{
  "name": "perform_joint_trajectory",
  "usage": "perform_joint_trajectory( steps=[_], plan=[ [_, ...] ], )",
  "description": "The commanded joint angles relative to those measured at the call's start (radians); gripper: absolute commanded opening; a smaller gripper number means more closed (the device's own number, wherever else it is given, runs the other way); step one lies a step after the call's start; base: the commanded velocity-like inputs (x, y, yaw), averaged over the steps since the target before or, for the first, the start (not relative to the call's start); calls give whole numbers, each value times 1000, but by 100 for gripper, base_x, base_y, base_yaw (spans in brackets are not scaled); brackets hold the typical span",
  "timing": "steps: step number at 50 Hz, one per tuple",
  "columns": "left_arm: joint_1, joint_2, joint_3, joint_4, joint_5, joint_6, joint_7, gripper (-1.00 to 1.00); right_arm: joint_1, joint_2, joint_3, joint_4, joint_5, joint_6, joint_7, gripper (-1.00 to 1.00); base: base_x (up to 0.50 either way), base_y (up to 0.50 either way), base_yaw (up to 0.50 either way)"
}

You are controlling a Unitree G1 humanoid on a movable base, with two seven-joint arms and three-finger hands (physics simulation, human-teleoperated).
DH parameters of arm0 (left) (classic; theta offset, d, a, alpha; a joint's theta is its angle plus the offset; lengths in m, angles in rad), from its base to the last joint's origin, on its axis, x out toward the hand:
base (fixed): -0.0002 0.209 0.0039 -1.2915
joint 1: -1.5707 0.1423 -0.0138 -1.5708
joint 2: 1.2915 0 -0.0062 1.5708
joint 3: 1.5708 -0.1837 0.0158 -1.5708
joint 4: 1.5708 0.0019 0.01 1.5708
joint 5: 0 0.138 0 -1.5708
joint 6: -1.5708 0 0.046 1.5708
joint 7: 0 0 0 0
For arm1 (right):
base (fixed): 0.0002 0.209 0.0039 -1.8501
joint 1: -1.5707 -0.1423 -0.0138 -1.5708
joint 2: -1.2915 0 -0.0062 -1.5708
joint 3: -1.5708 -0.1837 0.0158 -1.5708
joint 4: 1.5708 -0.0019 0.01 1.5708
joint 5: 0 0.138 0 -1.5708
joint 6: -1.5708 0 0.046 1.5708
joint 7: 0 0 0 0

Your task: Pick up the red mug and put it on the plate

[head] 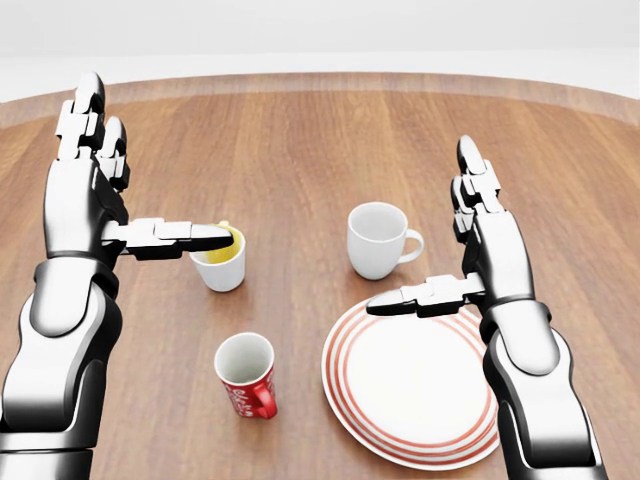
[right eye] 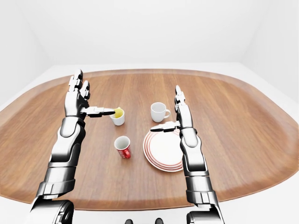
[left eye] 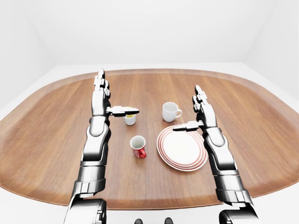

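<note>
Red mug (head: 247, 375) upright on table (head: 300, 140), just left of plate (head: 410, 395) | left hand (head: 90, 190), right hand (head: 480, 250) spread, holding nothing | risk: reaching thumb tips mug or yellow-filled cup (head: 220, 262)

Head view close, angled down over both arms at the wooden table (head: 300, 140), eye views farther, wider, taking in the whole tabletop, all sharing its centre.
</note>
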Motion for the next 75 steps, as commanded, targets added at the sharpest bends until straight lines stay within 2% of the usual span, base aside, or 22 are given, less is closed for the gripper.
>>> perform_joint_trajectory(
  steps=[1, 37, 44, 47, 52, 64, 75],
  plan=[
    [1, 1, 1, -6, -1, 0, 1, 100, 1, 2, 3, 2, -3, 0, 1, 100, 29, 0, 0],
    [9, 2, 3, -15, -1, 0, -1, 100, 1, 4, 6, 24, -10, 0, 6, 100, 31, 0, 0],
    [9, 4, 4, -12, -2, 0, -2, 100, -55, -9, 13, 88, -27, 0, 36, 100, 5, 0, 0],
    [8, 8, 8, -10, -5, 0, -4, 100, -112, -24, 25, 207, -56, 0, 59, 100, 0, 0, 0],
    [2, 11, 9, 8, -5, 0, -2, 100, -160, -27, 40, 290, -111, 0, 73, 100, 0, 0, 0],
    [2, 5, 3, -16, 2, 0, -1, 100, -202, 13, 84, 281, -251, 0, 134, 100, 0, 0, 0],
    [0, 5, 3, -15, 3, 0, -2, 100, -255, 67, 132, 410, -351, 0, 153, 100, 0, 0, 0]
  ],
)
